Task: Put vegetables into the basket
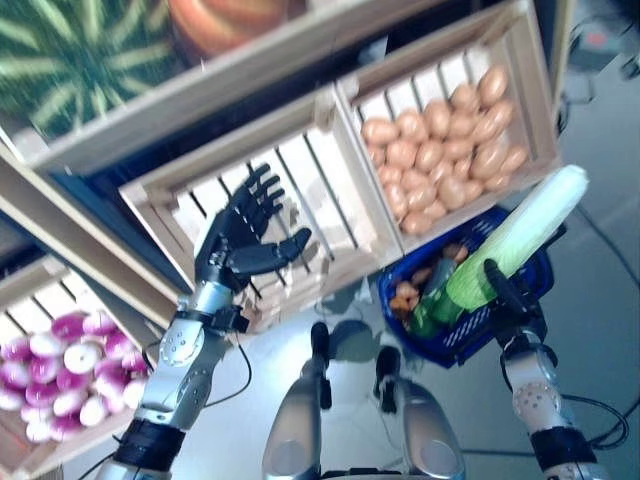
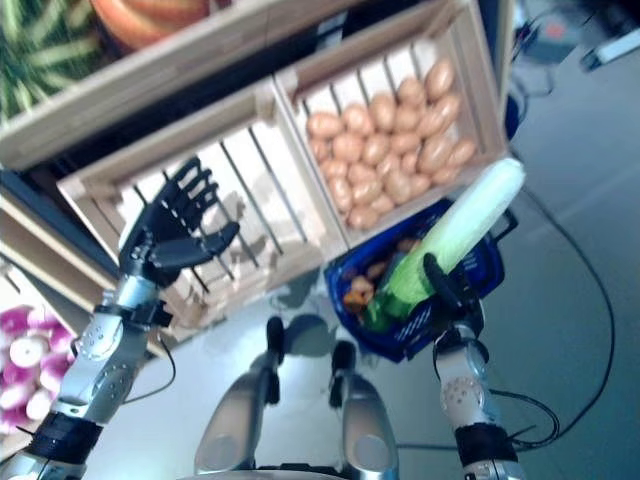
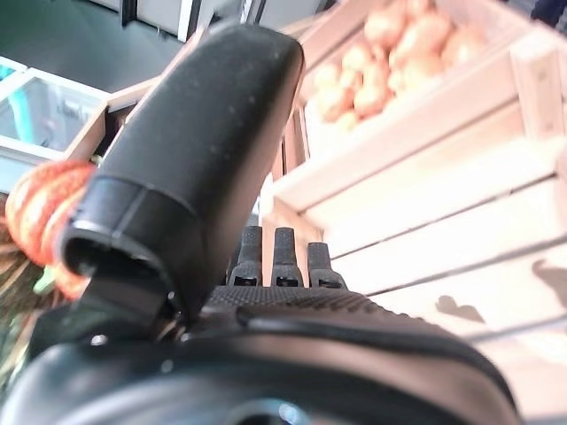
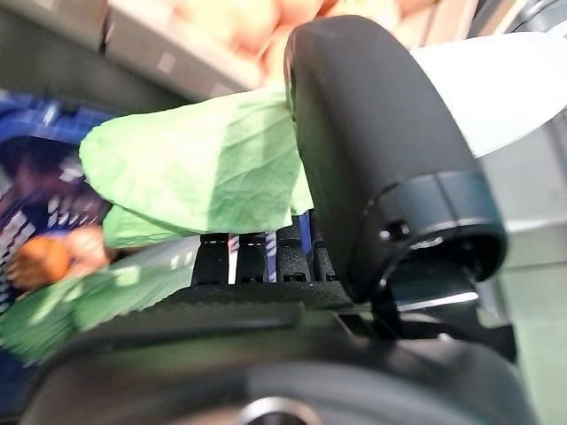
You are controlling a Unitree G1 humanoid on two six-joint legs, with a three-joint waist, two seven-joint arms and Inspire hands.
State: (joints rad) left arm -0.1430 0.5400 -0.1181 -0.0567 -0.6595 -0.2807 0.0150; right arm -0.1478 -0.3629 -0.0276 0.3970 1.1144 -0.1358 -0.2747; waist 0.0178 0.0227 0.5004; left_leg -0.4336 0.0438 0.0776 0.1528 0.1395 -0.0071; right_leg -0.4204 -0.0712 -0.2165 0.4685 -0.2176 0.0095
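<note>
My right hand (image 1: pixel 507 293) is shut on a long vegetable with a pale white stalk and green leaves (image 1: pixel 525 232). It holds the vegetable tilted over the blue plastic basket (image 1: pixel 470 345) on the floor, leafy end down at the basket. In the right wrist view the thumb (image 4: pixel 372 133) lies over the green leaf (image 4: pixel 204 177). The basket holds several small orange-brown vegetables (image 1: pixel 405 297) and a dark green one (image 1: pixel 430 315). My left hand (image 1: pixel 240 235) is open and empty, raised in front of an empty wooden crate (image 1: pixel 325 185).
A wooden stand with slatted crates stands ahead. The crate right of the empty one (image 1: pixel 520 90) sits just above the basket's far rim. Another crate (image 1: pixel 30 290) stands lower at the left. Grey floor (image 1: pixel 600 330) lies to the right.
</note>
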